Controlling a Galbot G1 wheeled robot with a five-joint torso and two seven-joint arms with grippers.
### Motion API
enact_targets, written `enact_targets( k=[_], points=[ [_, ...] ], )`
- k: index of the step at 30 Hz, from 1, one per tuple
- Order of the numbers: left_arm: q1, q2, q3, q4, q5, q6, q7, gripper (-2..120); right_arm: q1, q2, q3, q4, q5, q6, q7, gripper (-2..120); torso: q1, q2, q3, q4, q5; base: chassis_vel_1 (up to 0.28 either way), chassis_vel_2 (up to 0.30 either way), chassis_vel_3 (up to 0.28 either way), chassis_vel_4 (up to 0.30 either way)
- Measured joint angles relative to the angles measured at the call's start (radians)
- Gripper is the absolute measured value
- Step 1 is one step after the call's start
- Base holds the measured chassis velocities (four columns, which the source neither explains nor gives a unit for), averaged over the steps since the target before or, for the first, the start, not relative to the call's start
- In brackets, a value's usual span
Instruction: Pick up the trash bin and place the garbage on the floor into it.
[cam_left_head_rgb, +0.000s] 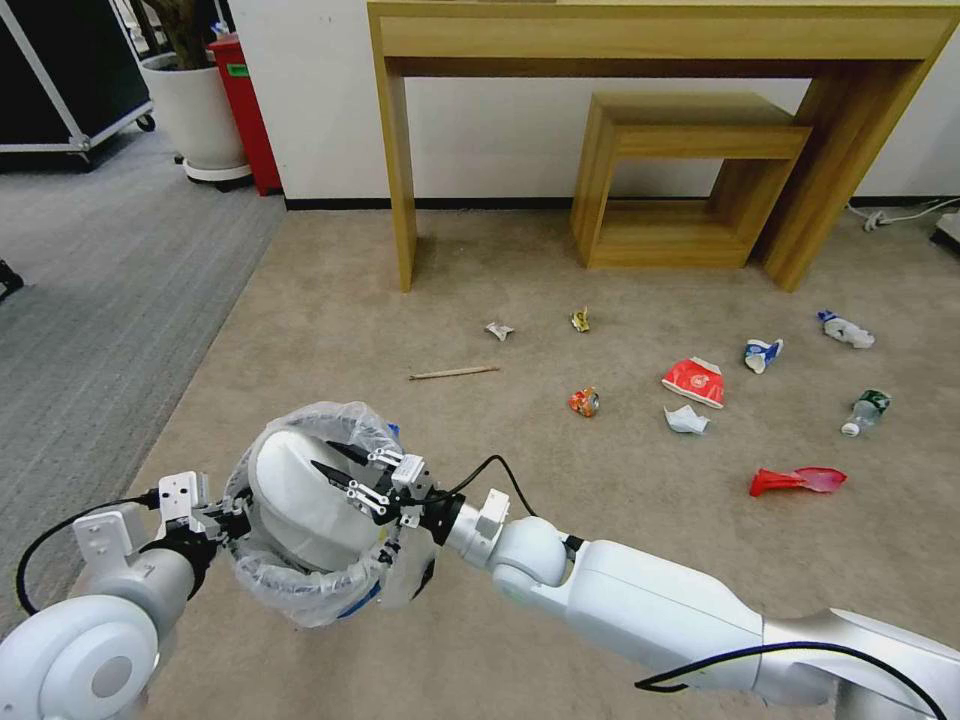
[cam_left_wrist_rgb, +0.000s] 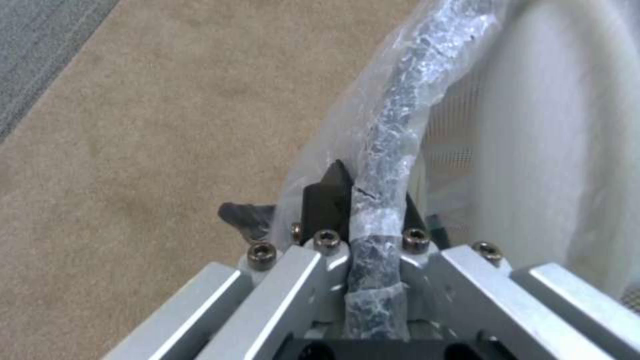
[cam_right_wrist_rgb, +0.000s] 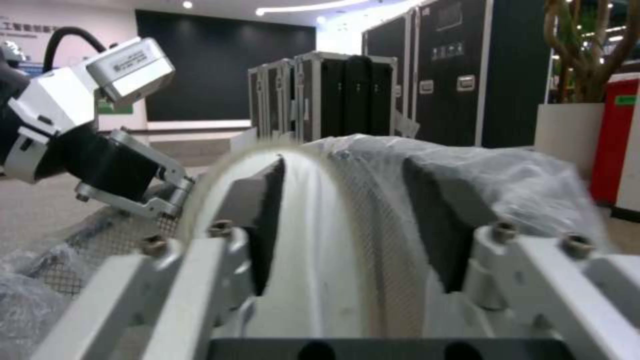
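Observation:
The trash bin, lined with a translucent bag, hangs tilted above the carpet at the lower left. My left gripper is shut on its wrapped rim. Over the bin's mouth my right gripper is partly open at a white slipper that stands inside the bin. Garbage lies scattered on the floor: a wooden stick, a red-white carton, blue-white wrappers, a clear green-label bottle, a red plastic bottle and small scraps.
A tall wooden console table with a smaller wooden frame under it stands against the far wall. A white planter and a red bin sit at the back left. Grey carpet lies to the left.

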Motion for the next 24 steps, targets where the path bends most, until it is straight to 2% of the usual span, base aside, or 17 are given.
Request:
enact_targets(
  k=[5, 7, 8, 11, 12, 15, 16, 19, 20, 23, 24],
  points=[
    [0.004, -0.002, 0.0, 0.001, 0.003, 0.0, 0.001, 0, -0.016, -0.016, 0.038, 0.053, 0.017, -0.015, 0.03, 70, 0.0, 0.0, 0.0, 0.0, 0.0001, 0.0, 0.0, 0.0, 0.0],
    [0.007, 0.001, -0.001, 0.01, 0.004, 0.0, 0.0, 0, -0.025, -0.037, 0.103, 0.113, 0.066, -0.057, 0.072, 81, 0.0, 0.0, 0.0, 0.0003, 0.0, 0.0, 0.0, 0.0, 0.0],
    [0.007, 0.001, -0.001, 0.01, 0.004, 0.0, 0.0, 0, -0.025, -0.037, 0.103, 0.113, 0.066, -0.057, 0.072, 81, 0.0, 0.0, 0.0, 0.0003, 0.0, 0.0, 0.0, 0.0, 0.0],
    [0.005, 0.009, -0.003, 0.026, 0.007, 0.0, 0.001, 0, -0.04, -0.085, 0.213, 0.191, 0.144, -0.12, 0.147, 95, 0.0, 0.0, 0.0, 0.0001, 0.0001, 0.0, 0.0, 0.0, 0.0],
    [0.005, 0.009, -0.003, 0.026, 0.007, 0.0, 0.001, 0, -0.04, -0.085, 0.213, 0.191, 0.144, -0.12, 0.147, 95, 0.0, 0.0, 0.0, 0.0001, 0.0001, 0.0, 0.0, 0.0, 0.0],
    [-0.005, 0.017, -0.002, 0.043, 0.014, 0.0, 0.011, 0, -0.076, -0.14, 0.347, 0.246, 0.183, -0.179, 0.188, 100, 0.0, 0.0, 0.0, 0.0001, 0.0001, 0.0, 0.0, 0.0, 0.0],
    [-0.005, 0.017, -0.002, 0.043, 0.014, 0.0, 0.011, 0, -0.076, -0.14, 0.347, 0.246, 0.183, -0.179, 0.188, 100, 0.0, 0.0, 0.0, 0.0001, 0.0001, 0.0, 0.0, 0.0, 0.0],
    [-0.018, 0.023, 0.004, 0.062, 0.023, 0.002, 0.022, 0, -0.127, -0.191, 0.47, 0.293, 0.231, -0.221, 0.217, 100, 0.0, 0.0, 0.0, -0.0001, 0.0002, 0.0, 0.0, 0.0, 0.0],
    [-0.018, 0.023, 0.004, 0.062, 0.023, 0.002, 0.022, 0, -0.127, -0.191, 0.47, 0.293, 0.231, -0.221, 0.217, 100, 0.0, 0.0, 0.0, -0.0001, 0.0002, 0.0, 0.0, 0.0, 0.0],
    [-0.027, 0.025, 0.01, 0.077, 0.035, 0.003, 0.031, 0, -0.186, -0.237, 0.608, 0.327, 0.266, -0.257, 0.239, 100, 0.0, 0.0, 0.0, 0.0, 0.0002, 0.0, 0.0, 0.0, 0.0],
    [-0.027, 0.025, 0.01, 0.077, 0.035, 0.003, 0.031, 0, -0.186, -0.237, 0.608, 0.327, 0.266, -0.257, 0.239, 100, 0.0, 0.0, 0.0, 0.0, 0.0002, 0.0, 0.0, 0.0, 0.0]
  ],
)
